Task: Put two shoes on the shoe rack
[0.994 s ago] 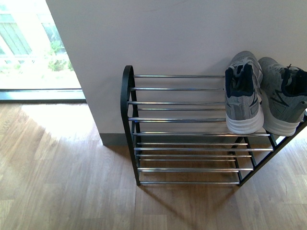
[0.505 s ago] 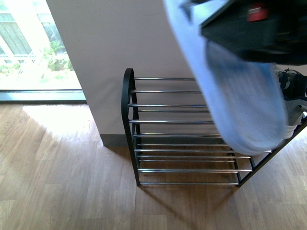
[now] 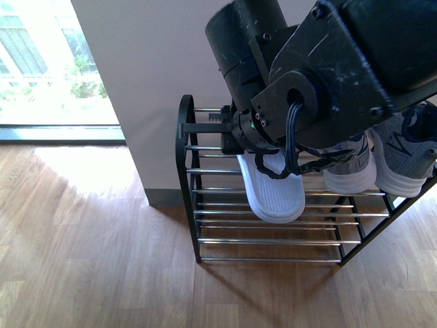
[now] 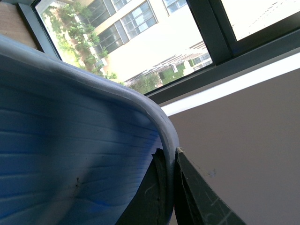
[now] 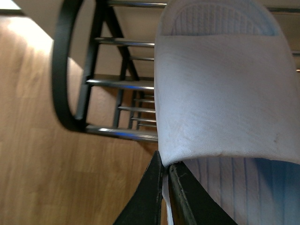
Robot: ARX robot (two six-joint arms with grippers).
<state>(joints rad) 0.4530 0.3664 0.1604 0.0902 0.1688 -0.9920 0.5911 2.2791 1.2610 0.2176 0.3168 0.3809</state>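
The black shoe rack with silver rods stands against the wall. My right arm fills the upper right of the front view and holds a white slipper in front of the rack's middle rods, left of the sneakers. Whether it touches the rods I cannot tell. In the right wrist view my right gripper is shut on the edge of this slipper, with the rack's frame beside it. My left gripper is shut on the rim of another white slipper, up near a window; this arm is outside the front view.
Two grey sneakers sit on the rack's upper tier at the right. A pale wall is behind the rack, a bright window to the left, and wooden floor in front.
Two seconds ago no arm was in the front view. The right arm then swung in with the slipper close to the camera, and now holds it lower, at the rack's middle rods.
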